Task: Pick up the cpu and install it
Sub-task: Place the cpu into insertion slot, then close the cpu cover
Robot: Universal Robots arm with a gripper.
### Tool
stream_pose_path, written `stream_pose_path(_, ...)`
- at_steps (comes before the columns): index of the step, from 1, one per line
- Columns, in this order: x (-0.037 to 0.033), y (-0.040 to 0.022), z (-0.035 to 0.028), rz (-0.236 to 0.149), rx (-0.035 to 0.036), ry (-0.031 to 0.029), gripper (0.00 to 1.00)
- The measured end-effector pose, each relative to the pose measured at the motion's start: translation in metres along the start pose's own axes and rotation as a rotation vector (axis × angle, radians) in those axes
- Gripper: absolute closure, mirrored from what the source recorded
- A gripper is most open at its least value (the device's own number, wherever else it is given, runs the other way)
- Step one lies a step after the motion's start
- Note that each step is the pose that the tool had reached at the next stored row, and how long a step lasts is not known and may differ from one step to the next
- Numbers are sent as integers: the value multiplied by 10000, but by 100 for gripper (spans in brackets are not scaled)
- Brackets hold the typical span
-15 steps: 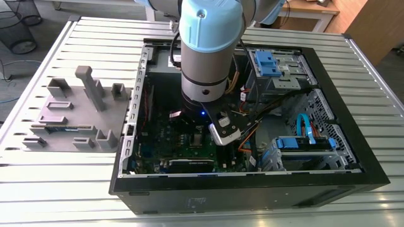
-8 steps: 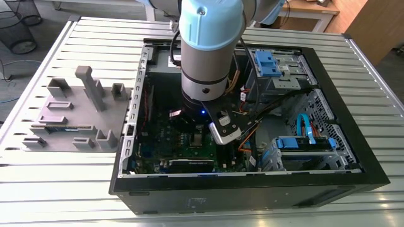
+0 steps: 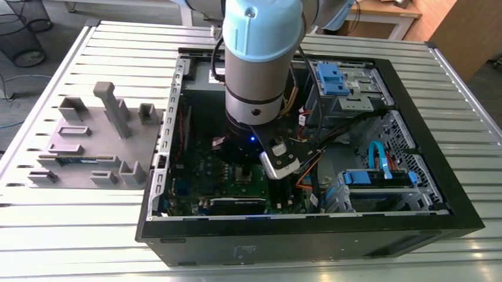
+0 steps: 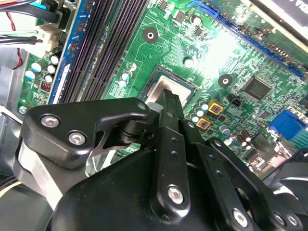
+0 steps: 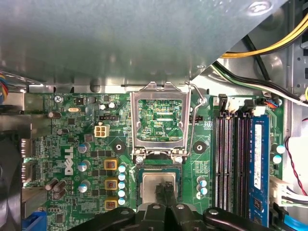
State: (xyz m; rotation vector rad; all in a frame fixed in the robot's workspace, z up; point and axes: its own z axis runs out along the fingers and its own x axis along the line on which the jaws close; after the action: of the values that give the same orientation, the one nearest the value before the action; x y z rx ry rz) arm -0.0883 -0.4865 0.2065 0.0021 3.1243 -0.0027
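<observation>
Your gripper (image 5: 166,186) is closed, fingers together, tips right over the middle of the cpu (image 5: 150,185); you can't tell if they touch it. The cpu lies flat in the socket (image 5: 159,167), silver top up, and the gripper is not holding it. In the second wrist view one finger (image 4: 168,110) crosses the cpu (image 4: 159,87) the same way, and the chip sits square in its dark frame. Just past the socket the load plate (image 5: 134,120) is flipped open, with green board (image 5: 62,120) showing through its window. The wire lever (image 5: 194,125) runs along the plate's side. The memory slots (image 5: 231,159) run beside the socket, near but apart. In the exterior view your arm (image 3: 255,70) drops straight down into the open case (image 3: 314,244), which lies on its side on the slatted worktop (image 3: 79,235). A grey tray (image 3: 79,141) with upright blocks sits just beside the case, on the exterior view's left.
</observation>
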Motion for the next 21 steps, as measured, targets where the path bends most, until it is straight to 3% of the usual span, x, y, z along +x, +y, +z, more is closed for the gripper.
stream_pose_path(6, 0, -1, -28, 0, 3, 1, 89)
stream_pose_path(15, -4, 0, -206, 0, 0, -1, 89)
stream_pose_path(21, -14, 0, -219, 0, 1, 0, 89)
